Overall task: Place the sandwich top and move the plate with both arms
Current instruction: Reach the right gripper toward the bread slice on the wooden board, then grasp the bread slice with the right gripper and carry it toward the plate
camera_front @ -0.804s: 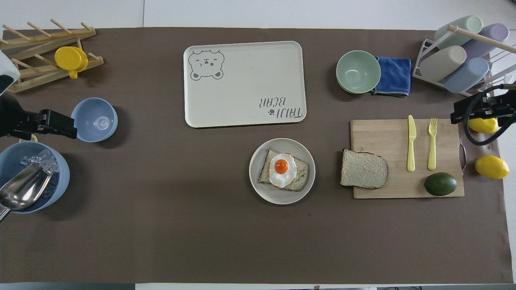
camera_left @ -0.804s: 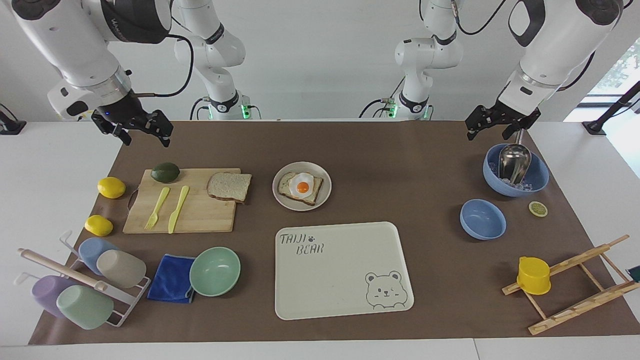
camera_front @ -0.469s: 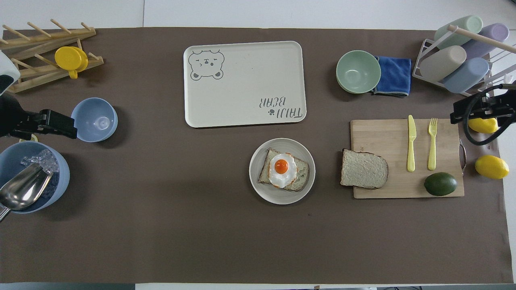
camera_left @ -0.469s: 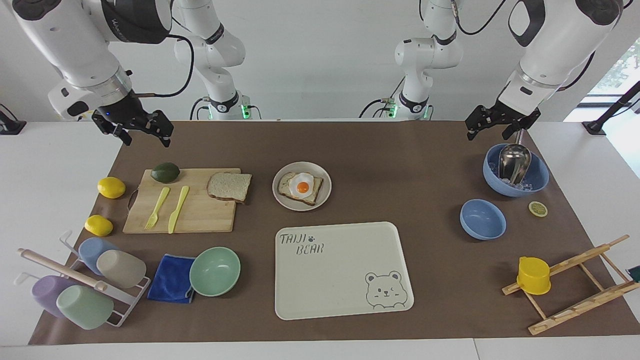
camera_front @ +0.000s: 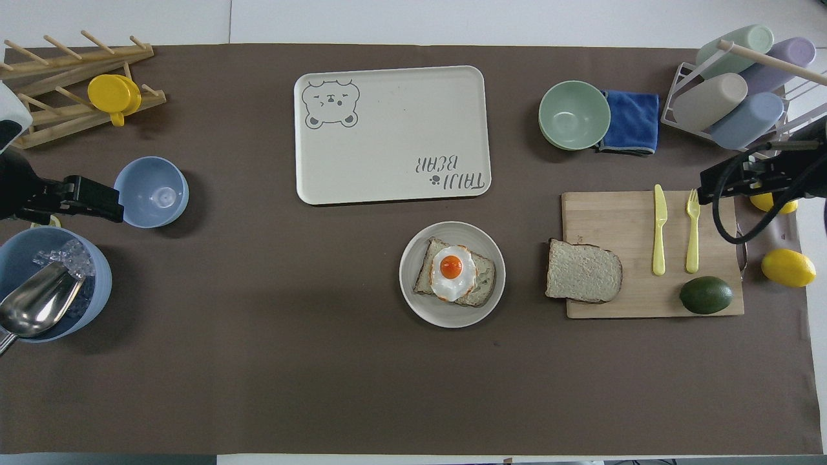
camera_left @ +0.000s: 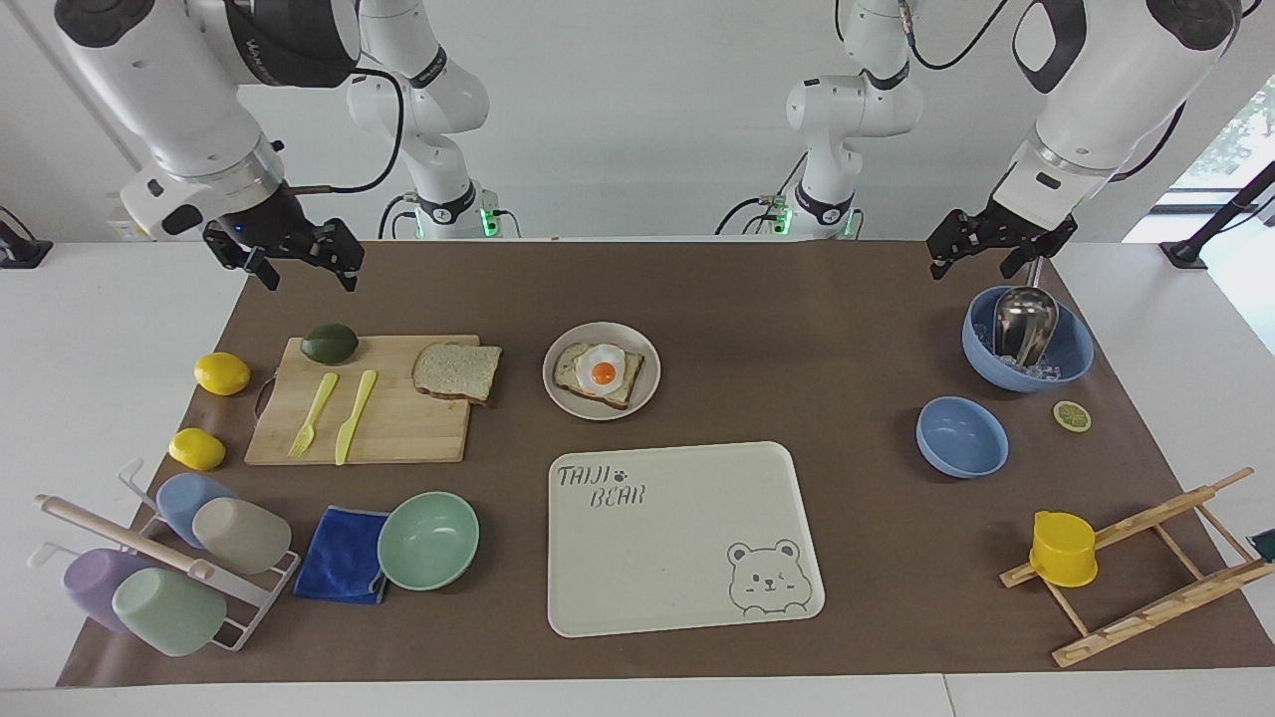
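Note:
The sandwich top (camera_left: pixel 456 370) (camera_front: pixel 583 271), a plain white bread slice with a brown crust, lies flat on the wooden cutting board (camera_left: pixel 398 428), on the end beside the plate. The small round plate (camera_left: pixel 652 383) (camera_front: pixel 452 314) stands at the middle of the mat and holds a toast slice with a fried egg (camera_left: pixel 601 373). My right gripper (camera_left: pixel 311 283) (camera_front: pixel 717 184) hangs open and holds nothing. It is raised over the board's end by the fork, well apart from the bread. My left gripper (camera_left: pixel 972 267) (camera_front: pixel 97 200) waits open over the mat beside the ice bowl.
A yellow knife (camera_front: pixel 658 229), a fork (camera_front: pixel 693 229) and an avocado (camera_front: pixel 705 295) share the board; two lemons (camera_left: pixel 221 373) lie beside it. The bear-print tray (camera_left: pixel 687 597), a mint bowl (camera_left: pixel 428 540), a blue cloth and a cup rack lie farther out. At the left arm's end are a small blue bowl (camera_left: pixel 961 436), an ice bowl with a scoop (camera_left: pixel 1026 339) and a wooden rack.
My right gripper has shifted a little toward the middle of the table, coming over the board's fork end. The left arm, the bread and the plate have not moved.

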`<state>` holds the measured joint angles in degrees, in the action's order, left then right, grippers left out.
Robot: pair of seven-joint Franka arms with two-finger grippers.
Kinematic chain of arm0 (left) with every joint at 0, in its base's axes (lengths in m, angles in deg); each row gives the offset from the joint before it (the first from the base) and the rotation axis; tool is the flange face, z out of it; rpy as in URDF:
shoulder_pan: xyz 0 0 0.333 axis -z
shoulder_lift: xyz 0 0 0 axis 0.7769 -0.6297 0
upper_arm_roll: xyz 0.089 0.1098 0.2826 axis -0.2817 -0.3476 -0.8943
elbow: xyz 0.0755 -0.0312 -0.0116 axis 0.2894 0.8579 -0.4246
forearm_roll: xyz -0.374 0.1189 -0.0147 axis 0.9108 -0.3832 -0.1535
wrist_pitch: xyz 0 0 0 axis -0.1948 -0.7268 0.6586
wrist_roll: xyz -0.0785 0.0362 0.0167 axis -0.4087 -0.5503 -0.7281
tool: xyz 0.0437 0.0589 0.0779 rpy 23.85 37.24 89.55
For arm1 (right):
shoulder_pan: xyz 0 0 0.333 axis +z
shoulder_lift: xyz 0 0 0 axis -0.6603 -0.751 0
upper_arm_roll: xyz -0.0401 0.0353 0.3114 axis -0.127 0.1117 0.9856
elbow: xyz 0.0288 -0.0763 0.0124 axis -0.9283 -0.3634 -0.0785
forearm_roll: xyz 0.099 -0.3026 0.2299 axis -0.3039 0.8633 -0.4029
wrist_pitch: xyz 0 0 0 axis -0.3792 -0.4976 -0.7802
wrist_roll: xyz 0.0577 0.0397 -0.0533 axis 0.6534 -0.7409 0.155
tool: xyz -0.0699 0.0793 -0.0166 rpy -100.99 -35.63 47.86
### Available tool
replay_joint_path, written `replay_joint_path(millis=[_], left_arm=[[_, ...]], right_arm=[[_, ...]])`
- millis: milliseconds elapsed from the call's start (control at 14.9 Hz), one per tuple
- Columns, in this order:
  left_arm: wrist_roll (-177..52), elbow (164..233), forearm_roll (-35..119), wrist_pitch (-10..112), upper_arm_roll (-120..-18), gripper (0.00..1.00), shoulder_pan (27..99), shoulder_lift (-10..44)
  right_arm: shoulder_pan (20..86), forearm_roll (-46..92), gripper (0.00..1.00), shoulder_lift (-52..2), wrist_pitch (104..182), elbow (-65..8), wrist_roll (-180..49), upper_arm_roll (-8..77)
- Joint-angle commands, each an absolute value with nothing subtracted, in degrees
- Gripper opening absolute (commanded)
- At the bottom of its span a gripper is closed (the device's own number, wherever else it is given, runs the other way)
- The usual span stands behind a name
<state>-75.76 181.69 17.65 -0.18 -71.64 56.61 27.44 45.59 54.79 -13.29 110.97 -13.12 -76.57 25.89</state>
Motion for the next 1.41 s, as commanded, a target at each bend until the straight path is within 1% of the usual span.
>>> replay_joint_path(millis=[0, 67, 268, 335, 469, 603, 804, 1004, 1205, 1339], left_arm=[[-75.9, 183.4, 16.8, 0.8, -71.5, 1.0, 56.3, 29.0], [-75.8, 183.4, 16.8, 0.8, -71.5, 1.0, 56.3, 29.0], [-75.8, 183.4, 16.8, 0.8, -71.5, 1.0, 56.3, 29.0], [-75.8, 183.4, 16.8, 0.8, -71.5, 1.0, 56.3, 29.0], [-75.9, 183.4, 16.8, 0.8, -71.5, 1.0, 56.3, 29.0], [-75.8, 183.4, 16.8, 0.8, -71.5, 1.0, 56.3, 29.0], [-75.8, 183.4, 16.8, 0.8, -71.5, 1.0, 56.3, 29.0], [-75.9, 183.4, 16.8, 0.8, -71.5, 1.0, 56.3, 29.0], [-75.9, 183.4, 16.8, 0.8, -71.5, 1.0, 56.3, 29.0], [-75.9, 183.4, 16.8, 0.8, -71.5, 1.0, 56.3, 29.0]], right_arm=[[50.5, 61.2, 1.0, -14.6, 112.0, -15.5, -82.5, 27.1], [51.6, 62.2, 1.0, -16.1, 111.8, -15.5, -85.0, 28.1], [59.2, 68.4, 1.0, -21.3, 112.6, -15.7, -93.5, 28.7], [61.3, 69.1, 1.0, -23.0, 113.7, -16.1, -96.5, 28.7], [64.3, 70.8, 1.0, -24.9, 119.1, -20.4, -100.5, 28.7], [67.2, 72.4, 1.0, -29.1, 122.2, -22.3, -106.6, 28.7], [66.5, 75.3, 1.0, -29.1, 125.2, -27.1, -106.9, 28.7], [65.1, 75.3, 1.0, -28.5, 129.5, -32.2, -107.5, 28.7], [64.6, 75.2, 0.95, -27.6, 131.0, -35.2, -107.6, 28.8], [63.5, 73.9, 0.93, -27.5, 132.3, -35.8, -108.2, 28.8]])
